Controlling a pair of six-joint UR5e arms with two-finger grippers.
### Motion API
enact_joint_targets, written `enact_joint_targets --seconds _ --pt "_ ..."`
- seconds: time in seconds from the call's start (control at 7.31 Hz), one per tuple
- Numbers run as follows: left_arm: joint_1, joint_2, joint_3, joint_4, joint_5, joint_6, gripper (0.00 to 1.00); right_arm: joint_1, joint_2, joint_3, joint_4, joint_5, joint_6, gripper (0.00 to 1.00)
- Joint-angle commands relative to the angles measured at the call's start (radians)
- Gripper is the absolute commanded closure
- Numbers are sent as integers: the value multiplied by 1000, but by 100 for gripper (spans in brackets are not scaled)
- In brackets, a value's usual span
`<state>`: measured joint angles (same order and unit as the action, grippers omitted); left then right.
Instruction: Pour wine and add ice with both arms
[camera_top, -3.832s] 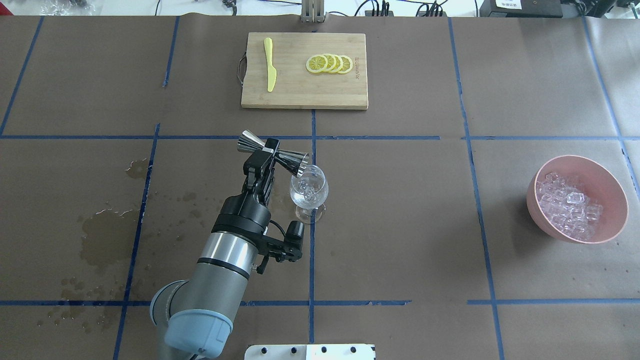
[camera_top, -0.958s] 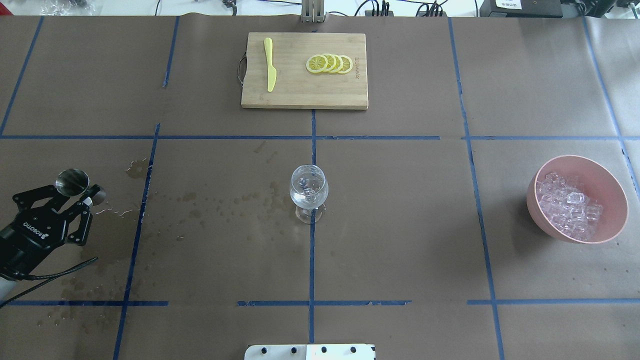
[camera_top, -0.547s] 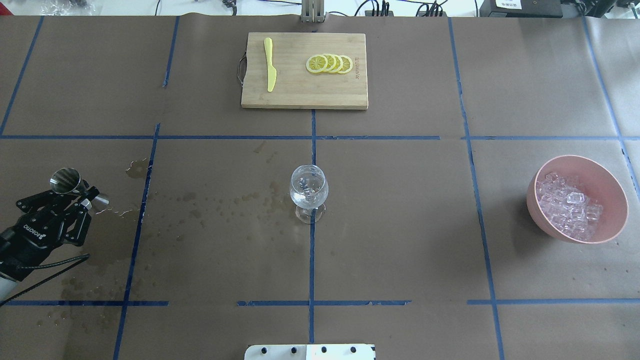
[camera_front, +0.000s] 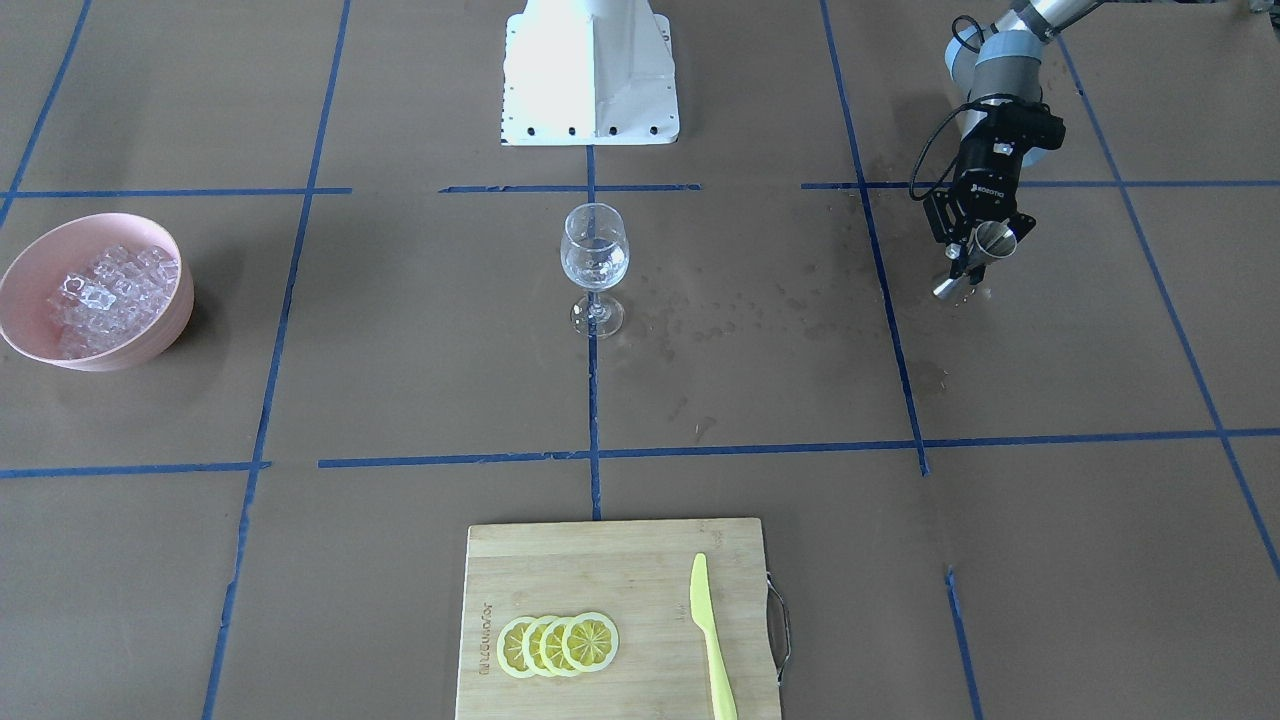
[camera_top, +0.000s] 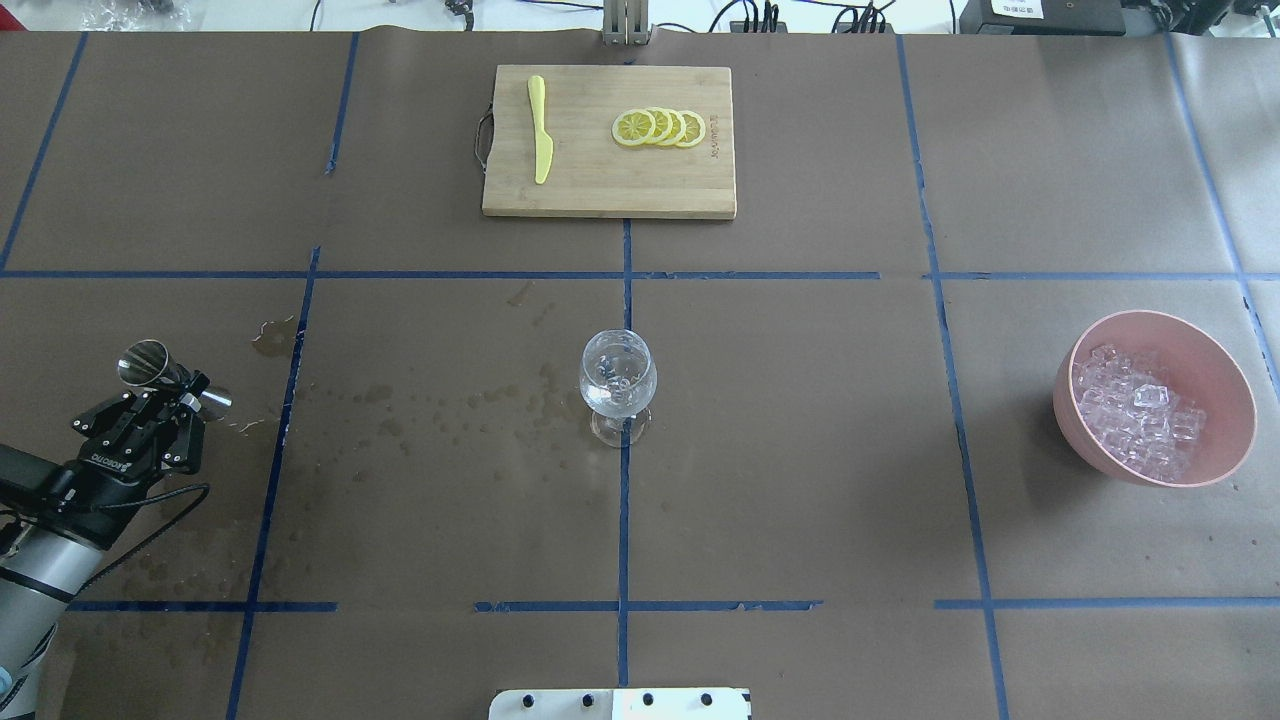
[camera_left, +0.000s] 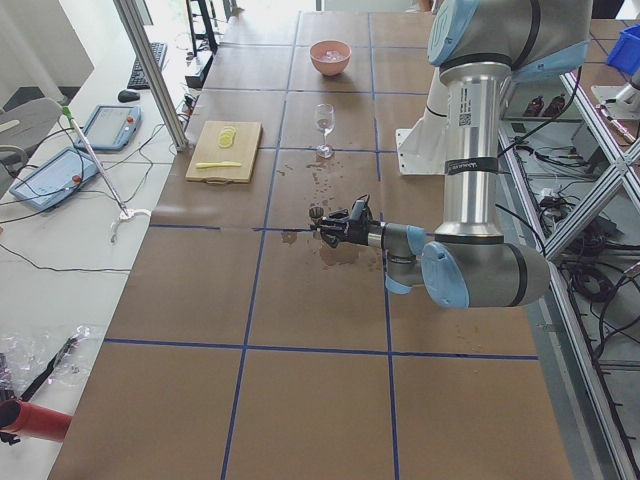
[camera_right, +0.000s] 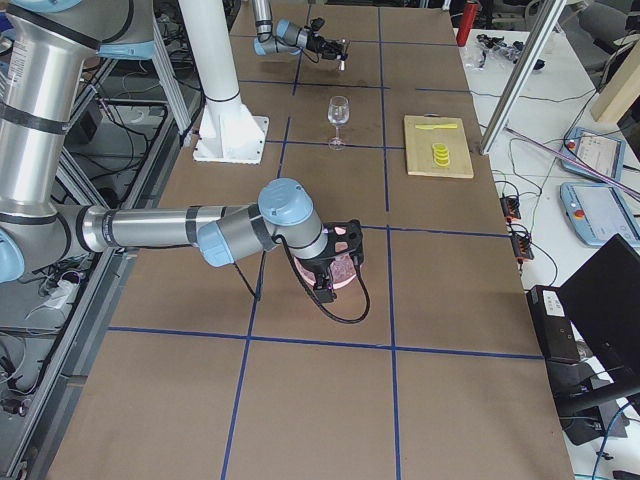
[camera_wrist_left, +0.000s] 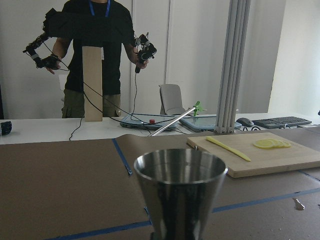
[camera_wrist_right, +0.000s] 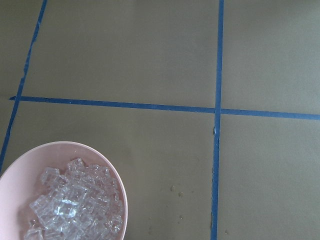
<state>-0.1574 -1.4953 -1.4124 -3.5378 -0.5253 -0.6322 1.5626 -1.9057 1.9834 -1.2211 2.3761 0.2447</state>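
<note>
Far left, the left end effector is clamped on the waist of a steel jigger. The jigger's mouth faces up in the wrist view and it sits low over the worktop; I cannot tell whether its foot touches. Damp splashes lie between it and the wine glass, which stands upright on the middle blue tape line. The wine is a shallow, almost colourless pool in it. Beyond the glass, a bamboo board carries a yellow knife and lemon slices. Well to the right, the ice is heaped in a pink bowl. On the side camera the right end effector is at that bowl; I cannot tell how far its fingers are parted.
</note>
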Motion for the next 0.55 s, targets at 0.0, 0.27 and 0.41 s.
enact_joint_targets --seconds 0.0,0.27,0.41 --pt "1 -7 -3 -1 -4 86 100 2 -1 2 0 0 -1 0" --pt "1 -7 1 8 -16 88 100 2 -3 0 0 0 -1 0" --pt "-2 3 -3 14 -81 86 100 2 -3 -2 0 0 -2 0"
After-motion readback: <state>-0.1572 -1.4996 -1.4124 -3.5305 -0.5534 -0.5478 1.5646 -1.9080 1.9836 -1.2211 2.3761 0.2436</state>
